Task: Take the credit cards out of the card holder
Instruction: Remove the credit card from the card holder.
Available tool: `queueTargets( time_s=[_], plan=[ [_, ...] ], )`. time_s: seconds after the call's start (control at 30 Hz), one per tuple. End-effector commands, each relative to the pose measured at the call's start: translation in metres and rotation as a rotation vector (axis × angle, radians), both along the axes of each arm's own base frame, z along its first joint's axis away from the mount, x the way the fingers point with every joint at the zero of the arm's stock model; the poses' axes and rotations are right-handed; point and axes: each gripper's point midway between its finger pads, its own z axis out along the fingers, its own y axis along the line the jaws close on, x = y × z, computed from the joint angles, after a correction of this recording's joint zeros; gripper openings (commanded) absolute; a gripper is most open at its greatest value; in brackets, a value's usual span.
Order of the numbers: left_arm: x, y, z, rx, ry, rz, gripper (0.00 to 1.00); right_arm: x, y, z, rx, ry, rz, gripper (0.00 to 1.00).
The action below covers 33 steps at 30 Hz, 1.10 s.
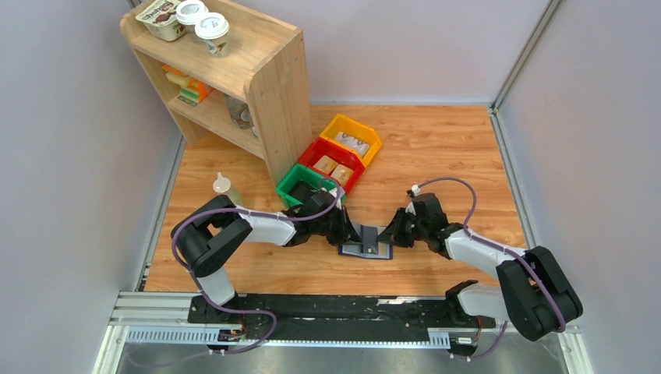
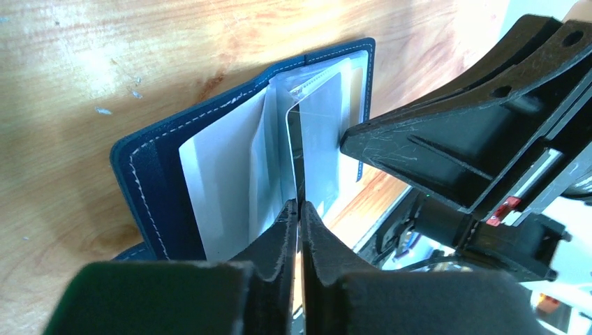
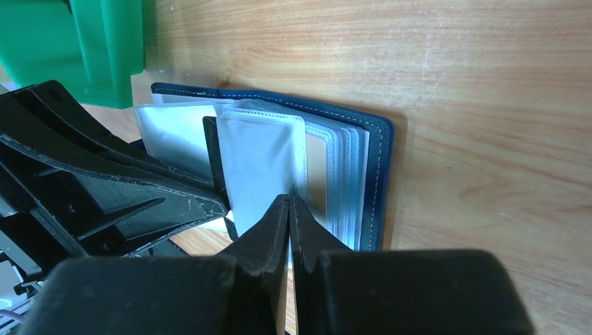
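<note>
Inside the card holder, left gripper and right gripper each clamp a clear sleeve; credit cards likely need sliding out next.

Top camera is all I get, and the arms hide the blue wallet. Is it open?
Observer: Yes, the card holder lies open, with its inside facing up.
Operator: Is the right claw holding anything?
Observer: The right gripper is pinched shut on one clear sleeve.
Operator: Can you see a card in there?
Observer: Yes, a tan credit card shows inside the sleeve next to the pinched one.
</note>
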Motion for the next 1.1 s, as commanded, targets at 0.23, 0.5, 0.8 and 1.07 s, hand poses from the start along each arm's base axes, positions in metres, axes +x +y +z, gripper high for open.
queueTargets(
  time_s=[0.23, 0.5, 0.8, 1.07],
  plan=[
    [0.011, -0.003, 0.012, -0.037, -0.03, 0.04, 0.5, -0.02, -0.024, -0.032, -0.135, 0.09, -0.029, 0.07],
    [0.011, -0.008, 0.008, -0.063, -0.023, 0.033, 0.38, -0.02, -0.024, -0.032, -0.135, 0.087, -0.027, 0.07],
    [0.014, -0.018, 0.019, -0.174, -0.051, 0.035, 0.19, -0.021, -0.025, -0.033, -0.139, 0.091, -0.026, 0.07],
    [0.015, -0.011, 0.029, -0.195, -0.081, 0.054, 0.0, -0.022, -0.027, -0.035, -0.145, 0.097, -0.031, 0.07]
  ],
)
